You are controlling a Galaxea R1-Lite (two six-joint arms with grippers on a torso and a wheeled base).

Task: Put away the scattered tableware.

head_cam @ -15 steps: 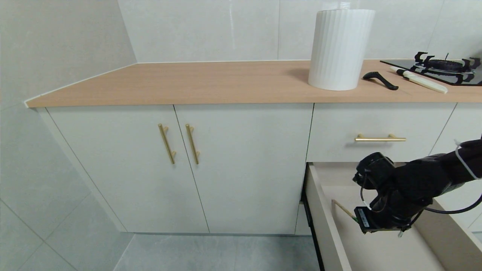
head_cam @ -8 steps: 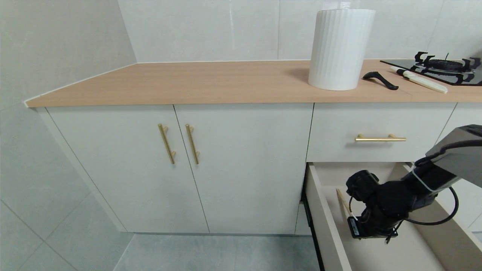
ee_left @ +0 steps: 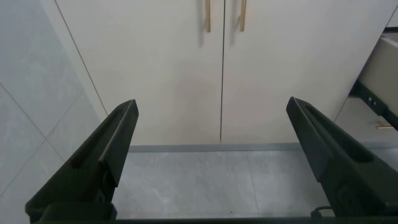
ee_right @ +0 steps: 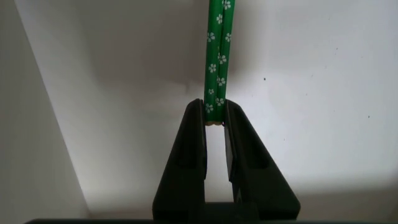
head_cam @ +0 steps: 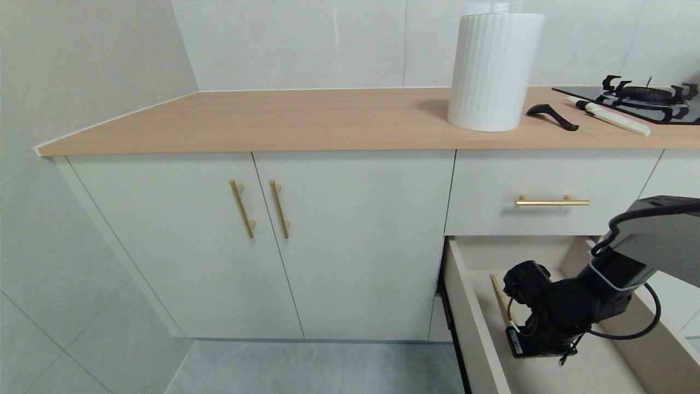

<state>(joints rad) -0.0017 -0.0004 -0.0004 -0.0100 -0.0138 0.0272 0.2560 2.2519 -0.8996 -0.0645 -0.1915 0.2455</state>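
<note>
My right gripper (head_cam: 514, 330) is down inside the open drawer (head_cam: 471, 320), shut on a pair of chopsticks (head_cam: 498, 296). The right wrist view shows the gripper (ee_right: 214, 119) pinching their green, white-flowered ends (ee_right: 216, 56) just above the pale drawer floor (ee_right: 311, 93). The wooden tips slant toward the drawer's back left. On the counter lie a black utensil (head_cam: 552, 116) and a white knife (head_cam: 611, 119). My left gripper (ee_left: 211, 106) hangs open and holds nothing, low in front of the cabinet doors (ee_left: 224, 68).
A tall white ribbed container (head_cam: 495, 71) stands on the wooden counter (head_cam: 284, 117). A gas hob (head_cam: 645, 97) is at the far right. A closed drawer with a gold handle (head_cam: 552, 202) sits above the open one.
My right arm has sunk lower into the drawer and shifted a little left, carrying the chopsticks down with it. Their tips now lie closer to the drawer floor.
</note>
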